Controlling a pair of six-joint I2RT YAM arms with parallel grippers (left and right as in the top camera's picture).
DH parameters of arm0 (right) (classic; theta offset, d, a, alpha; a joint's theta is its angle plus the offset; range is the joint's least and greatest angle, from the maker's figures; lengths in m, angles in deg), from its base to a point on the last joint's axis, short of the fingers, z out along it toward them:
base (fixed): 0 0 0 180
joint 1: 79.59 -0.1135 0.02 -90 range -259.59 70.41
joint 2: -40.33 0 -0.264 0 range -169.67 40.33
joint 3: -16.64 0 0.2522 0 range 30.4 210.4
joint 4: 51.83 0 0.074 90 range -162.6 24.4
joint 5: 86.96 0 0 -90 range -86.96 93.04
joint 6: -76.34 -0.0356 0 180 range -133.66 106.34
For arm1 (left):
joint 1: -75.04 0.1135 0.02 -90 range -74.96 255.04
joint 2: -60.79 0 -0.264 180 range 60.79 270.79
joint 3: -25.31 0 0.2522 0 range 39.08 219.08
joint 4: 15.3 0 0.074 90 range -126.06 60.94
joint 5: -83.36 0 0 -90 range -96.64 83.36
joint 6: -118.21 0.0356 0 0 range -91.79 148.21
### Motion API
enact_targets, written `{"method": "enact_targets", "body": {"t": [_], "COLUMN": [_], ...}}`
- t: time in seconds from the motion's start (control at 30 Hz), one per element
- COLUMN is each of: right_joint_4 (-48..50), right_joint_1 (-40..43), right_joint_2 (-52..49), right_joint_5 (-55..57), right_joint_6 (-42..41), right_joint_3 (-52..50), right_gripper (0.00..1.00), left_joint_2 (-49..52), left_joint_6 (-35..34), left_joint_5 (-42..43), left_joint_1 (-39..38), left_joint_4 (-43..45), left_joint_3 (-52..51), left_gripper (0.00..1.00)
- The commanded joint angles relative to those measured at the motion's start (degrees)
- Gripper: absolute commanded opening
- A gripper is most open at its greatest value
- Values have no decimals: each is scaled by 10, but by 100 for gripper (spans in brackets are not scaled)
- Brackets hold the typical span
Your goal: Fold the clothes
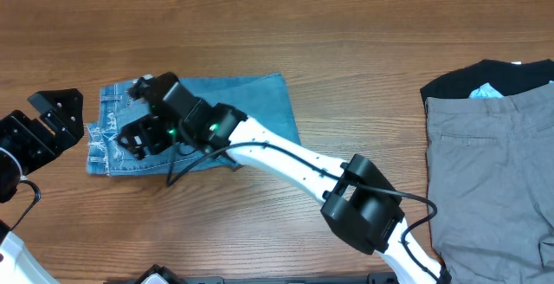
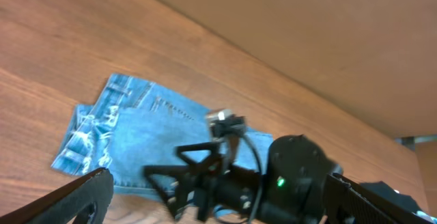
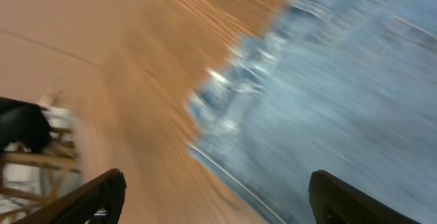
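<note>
The light-blue denim jeans (image 1: 260, 102) lie folded into a compact rectangle left of the table's middle, frayed hems at the left edge; they also show in the left wrist view (image 2: 136, 135) and, blurred, in the right wrist view (image 3: 355, 94). My right gripper (image 1: 138, 137) hovers over the jeans' left part, open and empty (image 3: 215, 203). My left gripper (image 1: 61, 115) is open and empty (image 2: 218, 197) at the table's left edge, off the jeans. Grey trousers (image 1: 493, 171) lie at the right with a black top (image 1: 485, 76) under their far end.
The right arm (image 1: 286, 158) stretches diagonally across the wooden table (image 1: 346, 41) from the front right. Something pale blue (image 1: 486, 92) shows at the black top's collar.
</note>
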Motion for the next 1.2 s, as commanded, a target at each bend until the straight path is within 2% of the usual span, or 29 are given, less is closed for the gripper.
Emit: {"method": "enact_targets", "body": {"t": [0.0,0.2,0.43,0.53,0.67,0.87,1.17], "right_joint_4": [-68,-233,-371,-411,-451,-474,-475], "right_joint_1": [72,193,294,300,295,294,294], "right_joint_2": [63,132,193,211,226,226,226], "right_joint_5": [4,5,-58,-58,-58,-54,-54], "right_joint_6": [46,46,103,122,132,134,134], "right_joint_3": [5,5,5,5,5,5,5], "right_gripper": [89,88,80,81,82,82,82], "left_joint_2": [22,88,246,316,417,558,655], "left_joint_6": [-9,-10,37,60,60,94,102], "left_joint_5": [-43,-120,-122,-132,-188,-162,-176], "left_joint_1": [5,5,5,5,5,-6,-55], "left_joint_4": [-9,-13,-19,-19,-12,24,48], "left_joint_3": [7,-14,-18,-18,-18,-18,-18], "left_gripper": [100,100,100,100,100,100,100]}}
